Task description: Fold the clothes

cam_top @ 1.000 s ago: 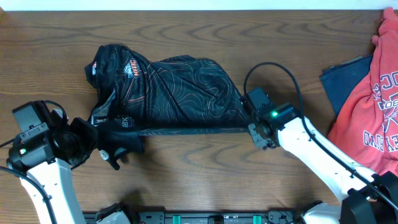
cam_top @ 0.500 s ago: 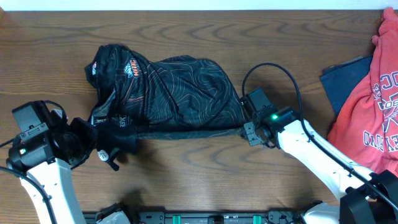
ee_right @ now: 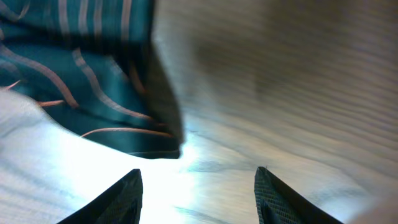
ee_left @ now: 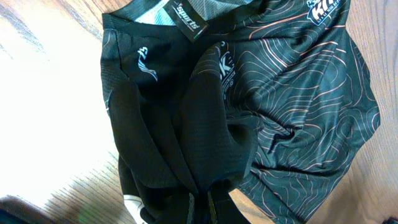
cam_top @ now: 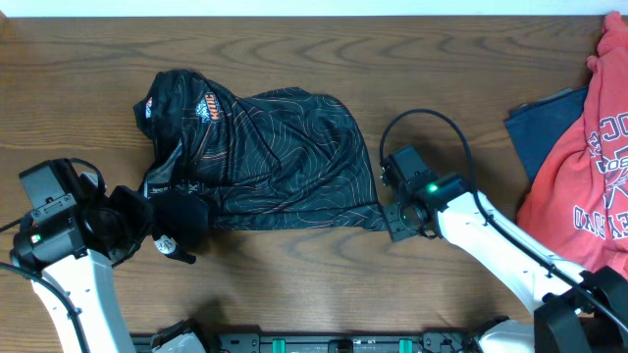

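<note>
My right pincer (ee_right: 198,175) gapes empty beside the jersey (cam_top: 275,157); my left pincer (cam_top: 182,227) grips its bunched edge (lay that flat, unhurried).

The black jersey (cam_top: 280,157), traced with thin orange contour lines and dotted with small logos, lies rumpled left of centre on the wooden table (cam_top: 324,294), its near-left corner bunched into a dark wad.

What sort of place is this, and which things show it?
Probably a robotics lab bench for clothes-folding trials: a wooden table, a white left arm and right arm at a black jersey, and a red shirt waiting aside.
</note>
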Robot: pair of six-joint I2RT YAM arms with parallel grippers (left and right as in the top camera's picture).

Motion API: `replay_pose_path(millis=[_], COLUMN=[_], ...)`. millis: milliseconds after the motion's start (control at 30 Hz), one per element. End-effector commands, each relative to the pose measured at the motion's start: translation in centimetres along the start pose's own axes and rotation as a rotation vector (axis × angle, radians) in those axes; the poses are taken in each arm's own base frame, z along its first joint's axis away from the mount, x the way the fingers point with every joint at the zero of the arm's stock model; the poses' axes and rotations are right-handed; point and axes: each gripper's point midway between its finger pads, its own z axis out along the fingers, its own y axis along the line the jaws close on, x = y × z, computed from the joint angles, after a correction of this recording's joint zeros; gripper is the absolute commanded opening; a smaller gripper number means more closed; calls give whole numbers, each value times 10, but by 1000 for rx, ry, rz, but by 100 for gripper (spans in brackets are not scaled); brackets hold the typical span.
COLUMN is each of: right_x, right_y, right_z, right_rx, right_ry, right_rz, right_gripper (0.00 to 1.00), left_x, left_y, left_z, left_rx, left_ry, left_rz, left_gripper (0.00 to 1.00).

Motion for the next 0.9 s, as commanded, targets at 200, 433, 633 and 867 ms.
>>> replay_pose_path(millis=[200, 433, 633, 867], right_x=[13, 10, 5, -1], right_y=[30, 33, 25, 32], right_z=[22, 35, 36, 36], right_rx=[-85, -83, -37, -71], right_ry=[-11, -75, -97, -128], right_rz=[-113, -122, -120, -119], right_gripper=[59, 61, 61, 59], left_x=[-4, -4, -4, -4], left_y=[0, 0, 0, 0], left_z=[-3, -3, -3, -3], left_rx=[-2, -2, -2, -2], left_ry=[-17, -17, -17, -17], left_rz=[8, 8, 8, 8], left_gripper=[6, 6, 6, 6])
